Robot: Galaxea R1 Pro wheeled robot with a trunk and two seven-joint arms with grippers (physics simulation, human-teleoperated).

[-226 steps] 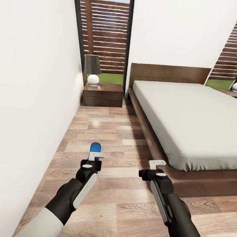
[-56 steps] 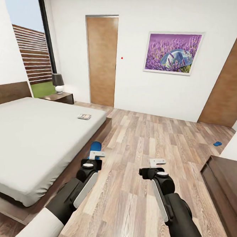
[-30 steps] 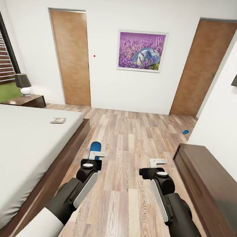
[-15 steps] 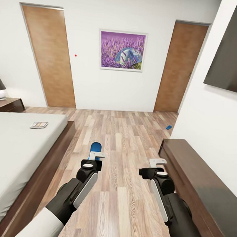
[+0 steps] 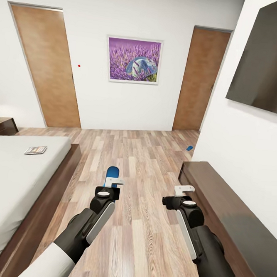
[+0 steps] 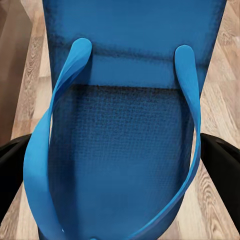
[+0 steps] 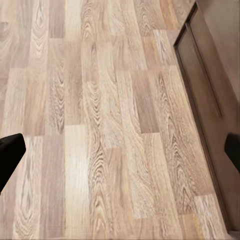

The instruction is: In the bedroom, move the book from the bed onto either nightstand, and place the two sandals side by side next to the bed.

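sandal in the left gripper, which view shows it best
The left wrist view: the held sandal shows up close, sole and both blue straps plain, with the left gripper fingers at either side. In the head view only its blue tip pokes out above the gripper. The right wrist view looks at wood floor.

You're in a home bedroom: bed [image 5: 9, 186] with grey mattress, nightstand [image 5: 2, 125] beside it, lavender picture [image 5: 133, 60] between two wooden doors opposite.
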